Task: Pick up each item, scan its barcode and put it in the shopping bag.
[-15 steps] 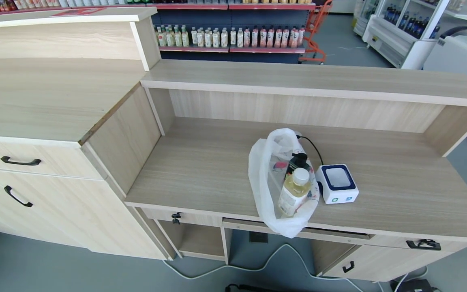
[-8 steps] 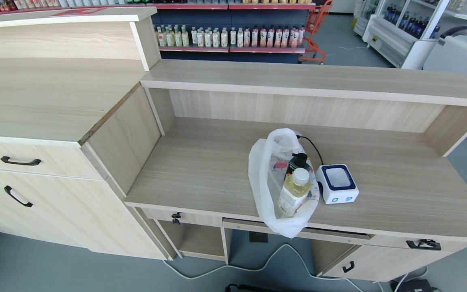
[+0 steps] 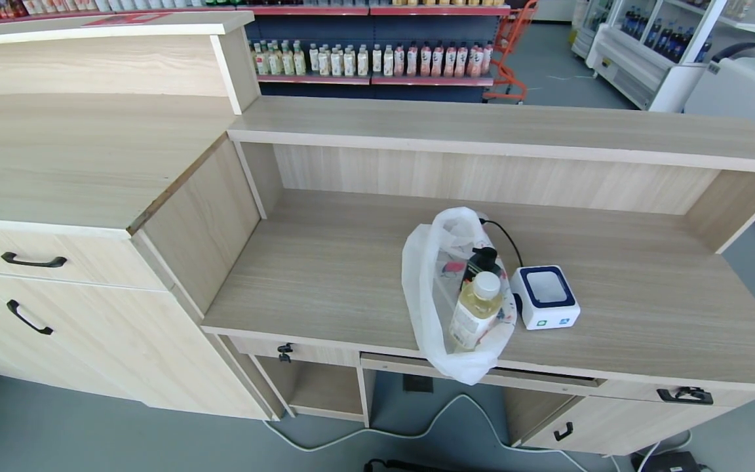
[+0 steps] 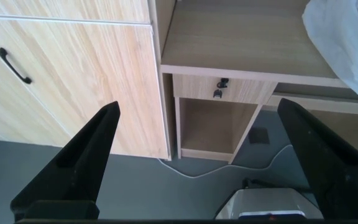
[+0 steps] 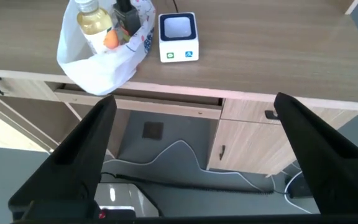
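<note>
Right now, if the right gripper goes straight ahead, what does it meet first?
The open right gripper likely meets the counter edge below the scanner; depth is unclear.

Matt wood-grain counter, thin plastic shopping bag, glossy scanner.
The counter was smooth, pale laminate with a printed grain and no shine, and its drawer handles looked like black-coated metal. The shopping bag was crinkled, translucent white film with a faint sheen. In it, the clear plastic bottle had a paper-like label and a smooth white cap, and the dark bottle looked glossy. The scanner was smooth white plastic with a shiny window. The floor was matt grey.
</note>
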